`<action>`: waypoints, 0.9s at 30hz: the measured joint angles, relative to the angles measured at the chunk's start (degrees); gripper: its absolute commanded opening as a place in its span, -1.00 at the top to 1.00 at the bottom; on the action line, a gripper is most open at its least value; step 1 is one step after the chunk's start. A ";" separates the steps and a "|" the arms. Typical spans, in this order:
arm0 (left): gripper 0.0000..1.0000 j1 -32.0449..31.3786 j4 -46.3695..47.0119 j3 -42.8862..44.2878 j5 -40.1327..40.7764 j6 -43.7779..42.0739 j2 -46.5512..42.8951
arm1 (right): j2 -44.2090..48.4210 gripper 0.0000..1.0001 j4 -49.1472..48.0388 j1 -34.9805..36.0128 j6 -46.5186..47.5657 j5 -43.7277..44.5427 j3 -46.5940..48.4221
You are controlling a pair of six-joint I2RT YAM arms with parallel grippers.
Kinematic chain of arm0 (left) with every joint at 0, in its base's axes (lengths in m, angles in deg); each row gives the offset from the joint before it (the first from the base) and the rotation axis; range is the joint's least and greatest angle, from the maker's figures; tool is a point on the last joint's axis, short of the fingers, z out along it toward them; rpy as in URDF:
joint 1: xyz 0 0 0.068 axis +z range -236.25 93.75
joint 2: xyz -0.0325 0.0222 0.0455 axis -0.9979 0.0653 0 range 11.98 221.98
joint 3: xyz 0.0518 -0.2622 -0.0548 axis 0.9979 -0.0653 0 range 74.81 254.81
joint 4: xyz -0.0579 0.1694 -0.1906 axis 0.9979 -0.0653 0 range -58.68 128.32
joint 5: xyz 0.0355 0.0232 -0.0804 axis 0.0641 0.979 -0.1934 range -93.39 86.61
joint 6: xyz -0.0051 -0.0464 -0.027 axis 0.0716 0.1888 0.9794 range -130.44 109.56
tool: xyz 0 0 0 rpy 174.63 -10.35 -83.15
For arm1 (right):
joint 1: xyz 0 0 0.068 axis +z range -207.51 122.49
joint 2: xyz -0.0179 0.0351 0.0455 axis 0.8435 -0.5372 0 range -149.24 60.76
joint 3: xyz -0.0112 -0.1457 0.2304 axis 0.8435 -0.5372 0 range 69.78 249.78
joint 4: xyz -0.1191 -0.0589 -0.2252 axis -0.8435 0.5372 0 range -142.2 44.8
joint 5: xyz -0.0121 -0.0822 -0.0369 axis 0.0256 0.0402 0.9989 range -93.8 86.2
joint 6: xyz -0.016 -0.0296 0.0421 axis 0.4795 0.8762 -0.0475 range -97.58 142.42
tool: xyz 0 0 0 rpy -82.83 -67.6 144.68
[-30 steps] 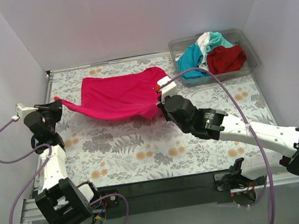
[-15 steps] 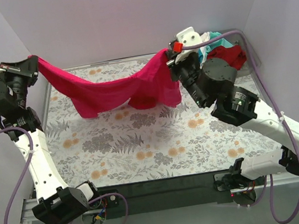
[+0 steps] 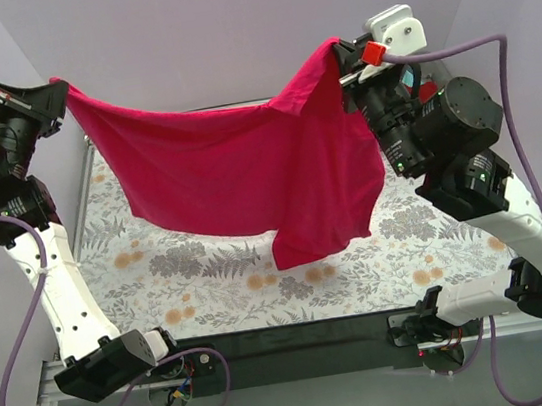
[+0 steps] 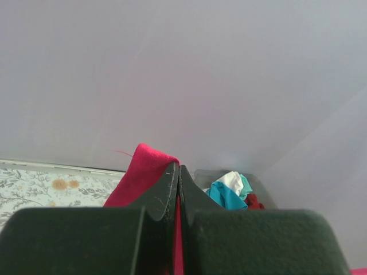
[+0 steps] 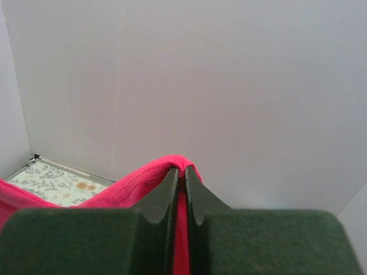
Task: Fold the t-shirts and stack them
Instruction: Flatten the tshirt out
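The magenta-pink t-shirt (image 3: 237, 177) hangs spread in the air between my two raised arms, its lower edge above the table. My left gripper (image 3: 56, 92) is shut on its left top corner; the cloth shows between the fingers in the left wrist view (image 4: 143, 175). My right gripper (image 3: 339, 52) is shut on its right top corner, with cloth over the fingertips in the right wrist view (image 5: 160, 172). The teal t-shirt (image 4: 225, 196), white t-shirt (image 4: 232, 180) and dark red t-shirt (image 4: 253, 201) lie crumpled in the bin, seen best in the left wrist view.
The table carries a floral cloth (image 3: 210, 272). The clear plastic bin (image 4: 202, 177) stands at the far right, mostly hidden behind my right arm in the top view. White walls close in the back and both sides.
Both arms have lifted the pink shirt from the table high into the air and pulled it wider apart. It now hangs open instead of lying bunched.
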 measured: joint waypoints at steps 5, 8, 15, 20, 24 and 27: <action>1.00 0.00 -2.01 2.93 -1.55 -0.52 0.28 | 0.04 0.97 0.31 0.00 2.54 0.00 2.86; 1.00 0.00 -2.71 7.76 -3.37 -0.13 1.16 | 0.22 0.97 0.39 0.02 3.72 -0.04 5.44; 1.00 0.00 -2.16 10.47 -6.03 1.33 -0.20 | 4.57 0.97 0.52 0.02 3.76 -0.26 4.04; 1.00 0.00 -0.57 4.50 -7.61 3.39 0.52 | 4.85 0.97 0.20 -0.33 3.67 -0.09 0.83; 1.00 0.00 1.18 -0.50 -7.78 5.20 5.25 | 0.55 0.97 -0.04 -4.33 2.62 -2.16 0.39; 1.00 0.00 1.33 -1.53 -7.52 5.79 10.56 | -5.05 0.97 0.61 -10.86 -0.22 -6.47 0.42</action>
